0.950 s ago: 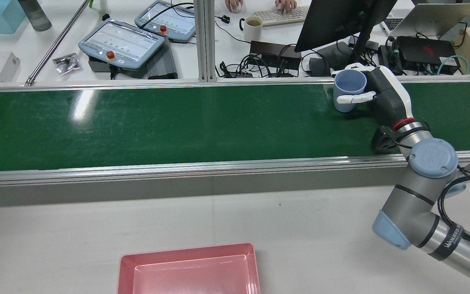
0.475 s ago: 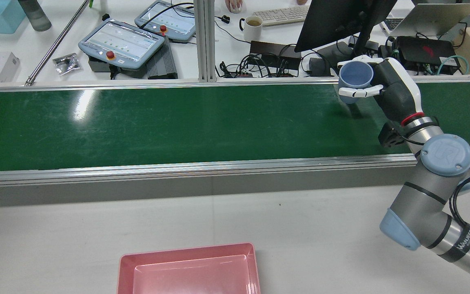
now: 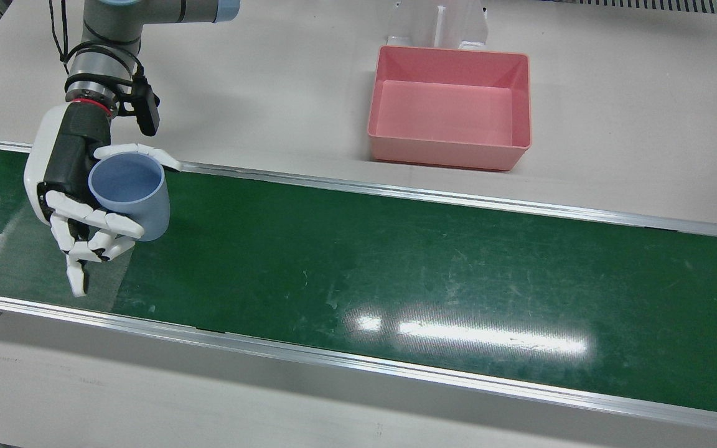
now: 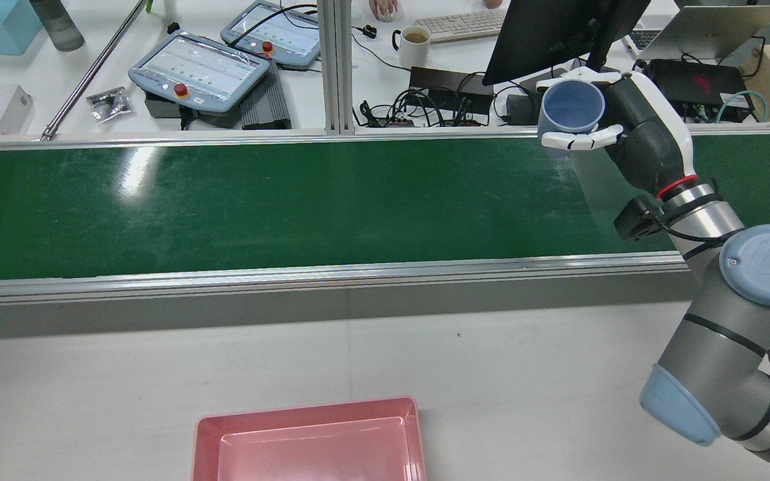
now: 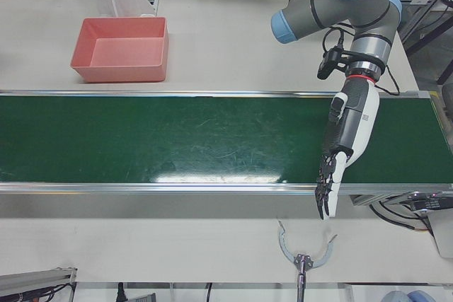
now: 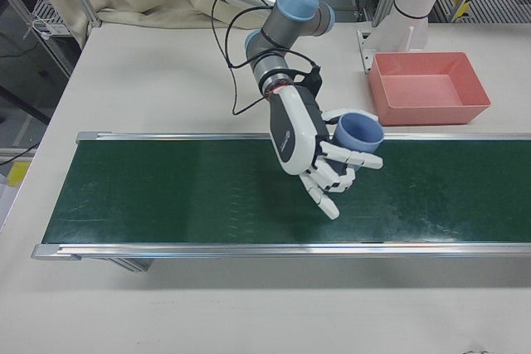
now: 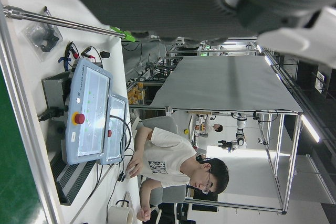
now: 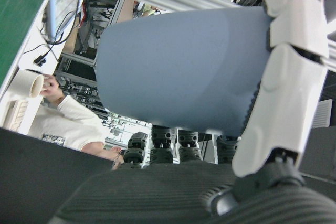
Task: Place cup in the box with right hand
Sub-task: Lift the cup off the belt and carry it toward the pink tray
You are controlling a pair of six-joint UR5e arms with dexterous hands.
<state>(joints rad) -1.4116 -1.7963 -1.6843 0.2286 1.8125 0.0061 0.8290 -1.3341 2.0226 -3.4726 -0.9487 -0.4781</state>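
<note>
My right hand (image 3: 69,186) is shut on a pale blue cup (image 3: 131,193), fingers wrapped round its wall. It holds the cup upright, mouth up, above the green belt (image 3: 396,261) near that belt's right-arm end. The same cup (image 4: 571,107) in the same right hand (image 4: 635,140) shows in the rear view, and the cup (image 8: 178,72) fills the right hand view. The pink box (image 3: 449,155) stands with nothing inside on the white table, well to the side of the cup. My left hand (image 5: 345,139) hangs over the belt's other end, fingers straight, holding nothing.
A white pedestal (image 3: 439,22) stands just behind the box. Beyond the belt's far rail lies a desk with teach pendants (image 4: 201,67), a mug (image 4: 415,43), a monitor (image 4: 559,33) and cables. A person sits there (image 7: 173,166). A small grey tool (image 5: 304,256) lies on the front table.
My right hand has lifted the cup off the belt and carried it higher, a little toward the far rail. The forearm has swung up with it. The box has not moved.
</note>
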